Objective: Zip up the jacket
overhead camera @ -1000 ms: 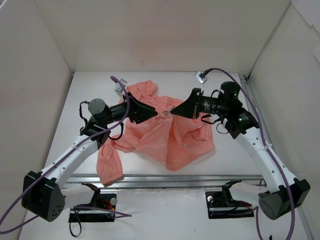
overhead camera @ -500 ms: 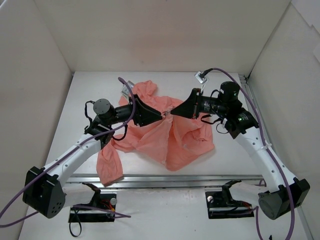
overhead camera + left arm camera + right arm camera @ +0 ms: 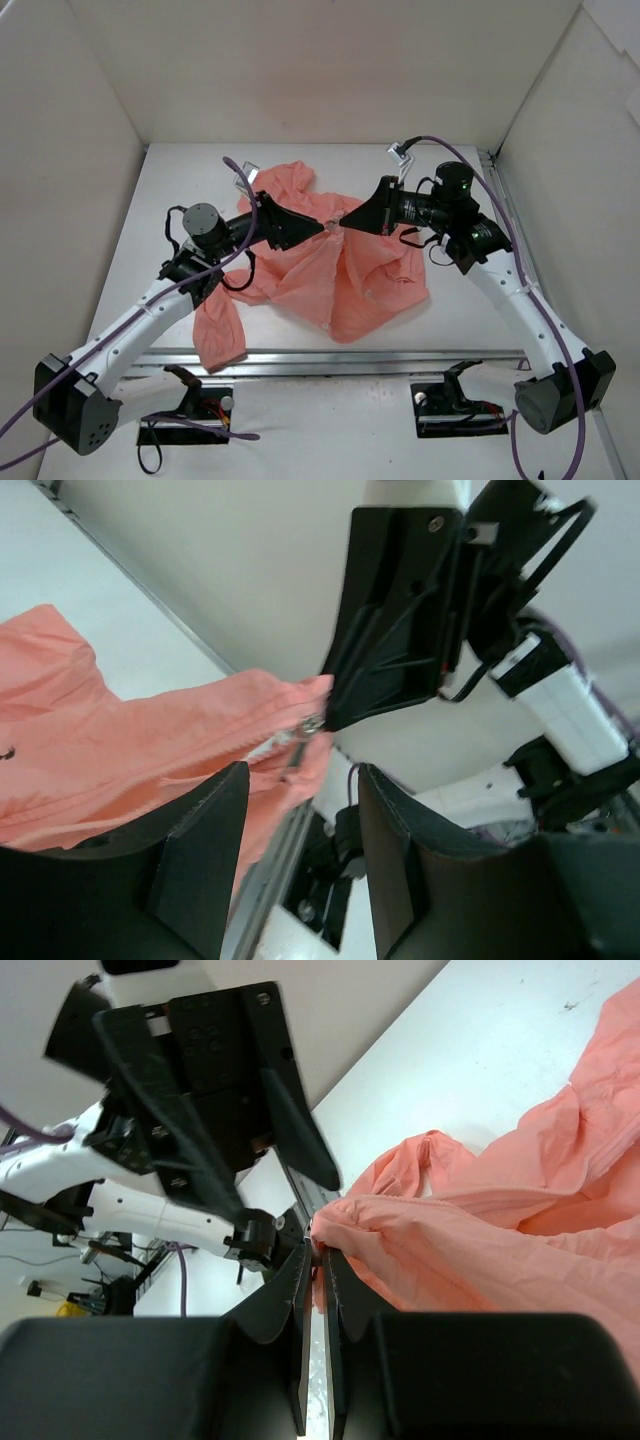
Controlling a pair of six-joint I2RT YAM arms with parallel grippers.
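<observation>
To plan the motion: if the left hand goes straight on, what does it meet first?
Probably the jacket edge pinched by the shut right hand, straight ahead of the open left hand; depth is unclear.

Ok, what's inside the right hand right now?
The right hand is shut on a fold of the jacket at its edge. Its fingers cover the pinched part itself, so nothing more of it can be seen.

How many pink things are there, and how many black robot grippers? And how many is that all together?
Pink jacket: 1
Black grippers: 2, the left gripper and the right gripper
Total: 3
</observation>
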